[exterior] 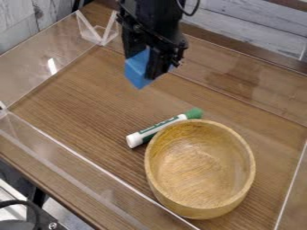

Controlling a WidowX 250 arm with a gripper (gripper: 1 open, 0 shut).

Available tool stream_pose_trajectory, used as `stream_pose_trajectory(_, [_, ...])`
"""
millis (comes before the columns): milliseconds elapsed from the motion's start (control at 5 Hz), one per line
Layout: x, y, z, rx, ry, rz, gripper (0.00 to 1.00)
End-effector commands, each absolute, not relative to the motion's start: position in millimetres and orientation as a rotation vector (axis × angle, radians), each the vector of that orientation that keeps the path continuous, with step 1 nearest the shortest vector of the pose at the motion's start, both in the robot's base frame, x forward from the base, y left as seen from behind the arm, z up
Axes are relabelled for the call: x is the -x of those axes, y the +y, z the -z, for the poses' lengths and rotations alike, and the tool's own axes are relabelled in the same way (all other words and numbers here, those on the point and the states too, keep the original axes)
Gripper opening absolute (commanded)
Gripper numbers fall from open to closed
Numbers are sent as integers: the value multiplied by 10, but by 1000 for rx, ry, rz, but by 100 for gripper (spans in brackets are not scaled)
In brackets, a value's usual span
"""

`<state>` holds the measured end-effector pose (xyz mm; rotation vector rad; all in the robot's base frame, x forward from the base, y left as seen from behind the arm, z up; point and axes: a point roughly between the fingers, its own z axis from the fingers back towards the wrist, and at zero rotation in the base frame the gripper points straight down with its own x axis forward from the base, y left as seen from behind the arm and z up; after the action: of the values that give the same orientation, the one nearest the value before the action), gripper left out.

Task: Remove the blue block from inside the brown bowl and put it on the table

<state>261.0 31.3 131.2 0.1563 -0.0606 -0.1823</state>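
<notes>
The black gripper (146, 65) is clamping the small bright-blue rectangular block (142, 69) in the upper middle of the frame, holding it above the brown wood-grain surface (84, 99). The wide tan wooden bowl (200, 168) is sitting empty at lower right, a white marker with a green cap (164, 128) lying just beside its rim.

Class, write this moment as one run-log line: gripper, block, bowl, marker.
gripper: shut on block, above table | block: lifted, out of bowl | bowl: empty | marker: lying by bowl rim
</notes>
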Motion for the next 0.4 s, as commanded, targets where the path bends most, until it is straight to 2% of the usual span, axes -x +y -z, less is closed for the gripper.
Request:
stream_pose_trajectory(0, [-2697,410,-1320,-160,-108,146,0])
stream_pose_trajectory(200, [-2735,477,-1209,-158,-120,121,0])
